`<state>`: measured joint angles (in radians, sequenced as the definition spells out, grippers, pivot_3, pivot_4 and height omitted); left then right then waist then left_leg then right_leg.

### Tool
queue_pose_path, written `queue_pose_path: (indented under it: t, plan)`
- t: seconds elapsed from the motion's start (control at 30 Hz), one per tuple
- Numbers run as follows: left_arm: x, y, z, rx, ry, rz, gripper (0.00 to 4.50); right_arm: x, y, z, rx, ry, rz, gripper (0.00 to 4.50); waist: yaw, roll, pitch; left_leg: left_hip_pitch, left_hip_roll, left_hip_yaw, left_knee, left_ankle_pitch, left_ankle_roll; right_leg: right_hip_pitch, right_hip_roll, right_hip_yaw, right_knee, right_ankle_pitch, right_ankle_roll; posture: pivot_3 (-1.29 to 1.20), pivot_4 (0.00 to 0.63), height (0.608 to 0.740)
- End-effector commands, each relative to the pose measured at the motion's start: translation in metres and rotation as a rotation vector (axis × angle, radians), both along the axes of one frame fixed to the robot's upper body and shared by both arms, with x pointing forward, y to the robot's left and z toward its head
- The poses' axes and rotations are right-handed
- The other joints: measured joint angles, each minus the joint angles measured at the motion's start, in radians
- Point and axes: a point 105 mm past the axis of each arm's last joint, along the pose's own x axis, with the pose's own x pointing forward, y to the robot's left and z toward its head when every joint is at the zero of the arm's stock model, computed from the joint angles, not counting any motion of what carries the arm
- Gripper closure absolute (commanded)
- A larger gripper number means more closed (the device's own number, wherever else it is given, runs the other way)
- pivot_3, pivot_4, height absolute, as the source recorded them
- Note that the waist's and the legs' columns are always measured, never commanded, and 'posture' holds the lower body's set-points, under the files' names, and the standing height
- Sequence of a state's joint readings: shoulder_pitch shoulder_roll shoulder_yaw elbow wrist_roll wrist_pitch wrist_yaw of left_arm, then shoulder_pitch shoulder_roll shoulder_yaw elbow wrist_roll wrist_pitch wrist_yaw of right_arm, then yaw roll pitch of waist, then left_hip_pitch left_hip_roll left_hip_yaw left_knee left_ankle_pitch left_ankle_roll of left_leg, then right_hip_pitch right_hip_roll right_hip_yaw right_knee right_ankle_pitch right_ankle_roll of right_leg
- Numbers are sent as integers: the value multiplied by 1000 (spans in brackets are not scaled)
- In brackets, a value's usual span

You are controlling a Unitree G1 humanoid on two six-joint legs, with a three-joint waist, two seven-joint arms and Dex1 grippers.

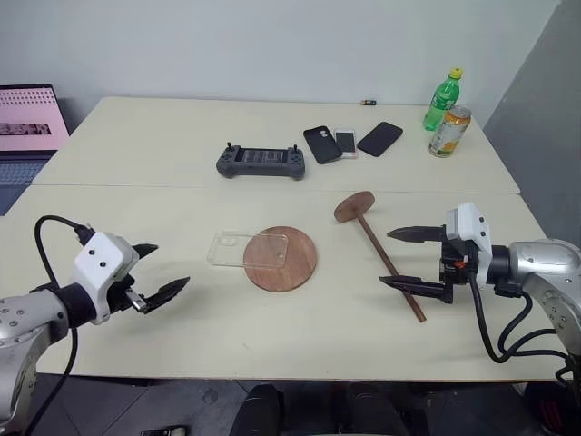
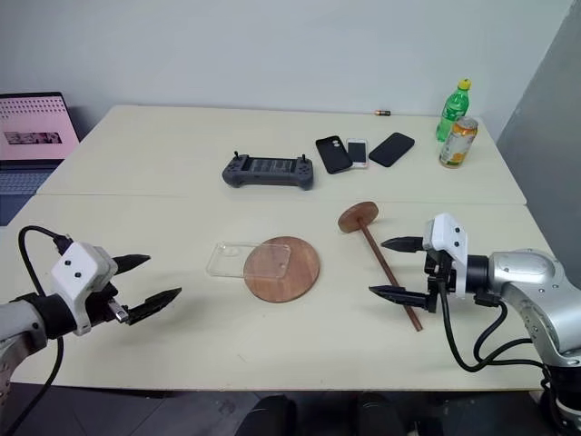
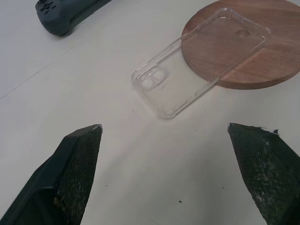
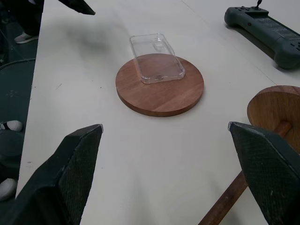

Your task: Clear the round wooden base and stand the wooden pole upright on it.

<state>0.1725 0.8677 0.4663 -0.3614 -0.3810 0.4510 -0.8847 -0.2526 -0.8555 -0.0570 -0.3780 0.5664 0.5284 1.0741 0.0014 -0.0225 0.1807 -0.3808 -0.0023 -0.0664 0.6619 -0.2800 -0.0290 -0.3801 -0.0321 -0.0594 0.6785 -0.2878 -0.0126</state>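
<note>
Round wooden base [image 1: 283,259] at desk [image 1: 136,145] centre, clear phone case [image 1: 243,249] overlapping its left edge. Wooden pole [image 1: 381,252] lying flat to the right. Left gripper [image 1: 154,272] and right gripper [image 1: 407,259] both open, empty.

We see a clear case [image 1: 236,248] lying half across the base [image 1: 289,262]; bare worktop [image 1: 182,336] lies open around both.

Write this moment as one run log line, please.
left gripper: open, empty | right gripper: open, empty | clear phone case: half on round wooden base | pole: lying flat
</note>
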Motion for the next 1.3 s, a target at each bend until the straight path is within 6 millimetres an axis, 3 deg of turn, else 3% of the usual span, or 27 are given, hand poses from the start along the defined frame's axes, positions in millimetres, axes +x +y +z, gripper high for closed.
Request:
queue_pose_path:
  t: [0.03, 0.37, 0.63, 0.83, 1.3]
  plan:
    - [2, -5, 11, -17, -36, -34, 39, -3, -1, 10, -12, -57, 6, 0, 0, 0, 0, 0, 0, 0, 0, 0, 0, 0, 0, 0, 0, 0, 0, 0, 150, 740]
    - [-2, -13, 18, -71, -29, -93, 39, -4, -2, 10, -13, -50, 5, 0, 0, 0, 0, 0, 0, 1, 0, 0, 0, 0, 0, 1, 0, 0, 0, 0, 150, 740]
    - [8, -11, 18, 52, -61, -128, 39, -8, 5, 12, -8, -54, 16, 0, 0, 1, 0, 0, 0, 1, 0, 0, 0, 0, 0, 1, 0, 0, 0, 0, 150, 740]
    - [14, -28, 7, 146, -13, -277, 39, -16, 14, 8, -47, -32, 26, 0, 0, 1, 1, 0, 0, 2, 0, 0, 0, -1, 0, 2, 0, 0, 0, 0, 150, 740]
    - [57, -42, -26, 359, 39, -428, 39, -35, 34, -4, -70, 2, 24, 0, -2, 1, 1, -1, 0, 8, 0, 0, 0, -5, 1, 7, 2, -1, 2, 0, 150, 740]
